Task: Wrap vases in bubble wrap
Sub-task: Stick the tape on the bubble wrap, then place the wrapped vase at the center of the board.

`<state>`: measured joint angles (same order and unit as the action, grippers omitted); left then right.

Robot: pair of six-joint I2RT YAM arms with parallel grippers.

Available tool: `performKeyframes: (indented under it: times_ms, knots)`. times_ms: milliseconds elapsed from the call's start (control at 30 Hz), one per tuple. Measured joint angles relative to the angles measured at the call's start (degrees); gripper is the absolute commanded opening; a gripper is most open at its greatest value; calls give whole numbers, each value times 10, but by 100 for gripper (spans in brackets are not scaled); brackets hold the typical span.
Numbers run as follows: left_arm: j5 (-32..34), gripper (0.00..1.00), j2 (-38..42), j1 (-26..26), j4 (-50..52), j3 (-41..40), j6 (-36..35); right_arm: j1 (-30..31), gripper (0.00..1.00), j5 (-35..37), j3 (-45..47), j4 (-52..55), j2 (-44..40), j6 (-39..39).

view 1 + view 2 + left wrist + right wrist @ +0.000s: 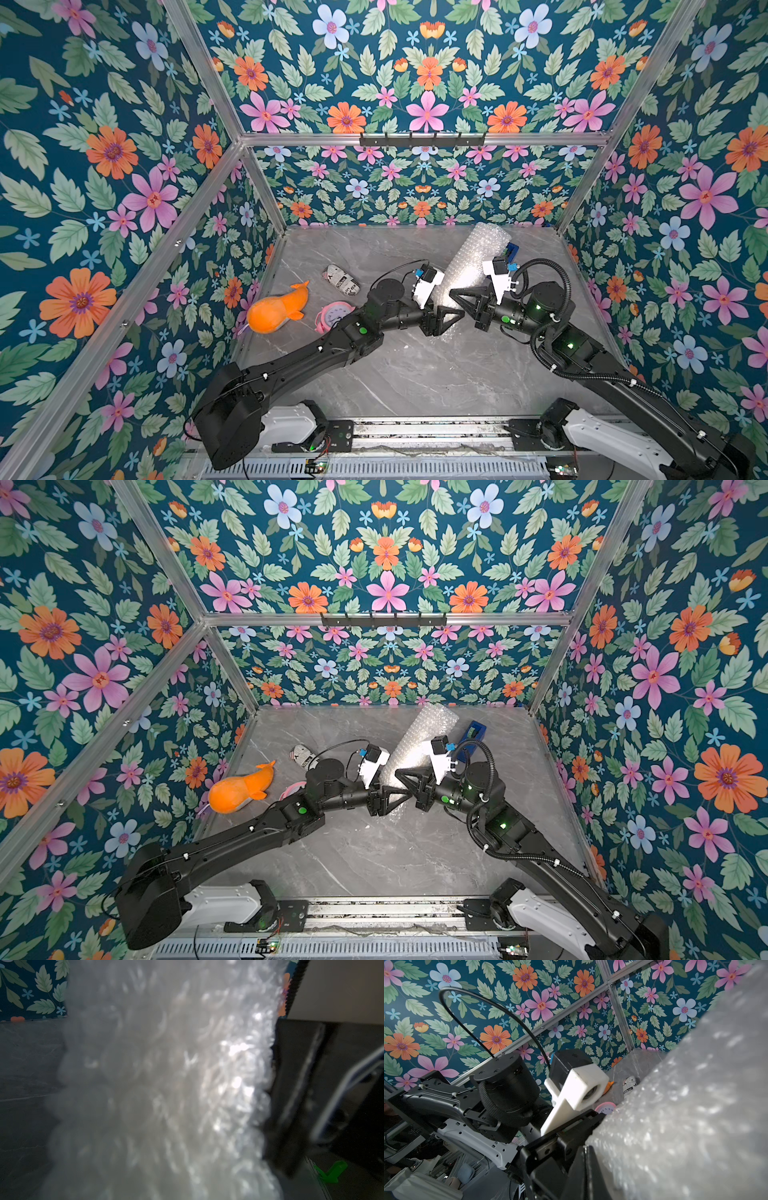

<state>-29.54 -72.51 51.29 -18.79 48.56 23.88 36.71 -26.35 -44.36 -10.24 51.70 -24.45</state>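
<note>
Though blurred close up, bubble wrap [473, 257] gripped by left end effector [457, 314]

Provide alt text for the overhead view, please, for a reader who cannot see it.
Mid-table, the left gripper and right gripper meet, the left one shut on the near end of a bubble wrap roll slanting toward the back wall. On the left arm's side of the marble table lie an orange plush toy, a pink alarm clock and a newspaper-print cylinder.
</note>
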Motion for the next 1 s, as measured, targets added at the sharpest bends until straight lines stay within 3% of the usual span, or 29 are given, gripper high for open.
performKeyframes:
  times_ms: [200, 300, 367, 467, 600, 800, 1000]
  knots:
    - [12, 0, 4, 0, 18, -7, 9, 43, 1, 86, -10, 44, 9, 47]
    - [27, 0, 4, 0, 25, -10, 15, 62, 9, 146, -18, 62, 14, 72]
    - [41, 0, 4, -2, 26, -13, 17, 65, 25, 174, -19, 67, 9, 75]
    - [54, 0, 8, -8, 12, -23, 17, 63, 66, 224, -13, 66, -27, 54]
    - [67, 0, 12, -18, -18, -41, 31, 63, 99, 268, -3, 62, -77, -19]
    - [66, 0, 4, -18, -52, -44, 61, 63, 99, 268, -12, 95, -50, -179]
    - [44, 0, 0, -16, -90, -47, 73, 63, 99, 247, -22, 104, 6, -257]
